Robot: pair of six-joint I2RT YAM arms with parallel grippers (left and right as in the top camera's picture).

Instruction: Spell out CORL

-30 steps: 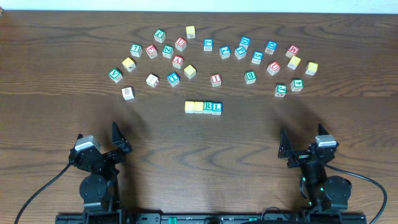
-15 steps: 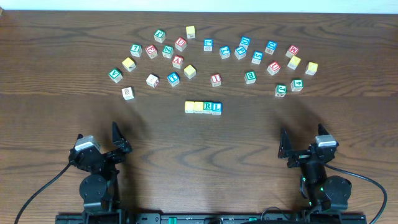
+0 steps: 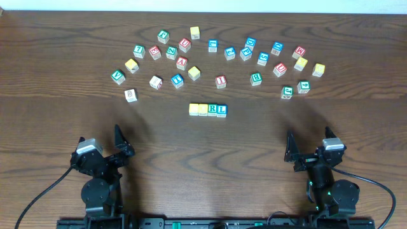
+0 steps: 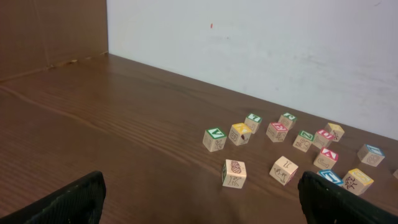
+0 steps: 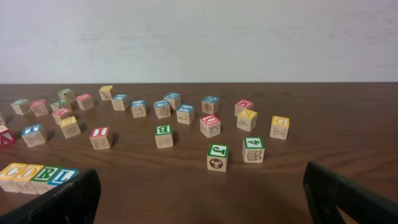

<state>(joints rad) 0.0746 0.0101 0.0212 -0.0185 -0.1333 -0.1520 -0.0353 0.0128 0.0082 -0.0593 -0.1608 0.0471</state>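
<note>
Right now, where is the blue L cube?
In the overhead view, the blue L cube is mid-table at the right end of the four-cube row, touching the green R cube.

Two black arms are built from rounded joint housings: the left arm (image 3: 95, 187) at the lower left of the overhead frame, the right arm (image 3: 331, 194) at the lower right, with small green lights on its body. Beside the left hand (image 3: 100, 141) and the right hand (image 3: 310, 141) sits a pale grey-topped box (image 3: 87, 146). A thin black cable (image 3: 48, 187) curves off each base. A black rail (image 3: 210, 222) lines the bottom edge. In the wrist views the fingers (image 4: 71, 202) are matte black wedges.
</note>
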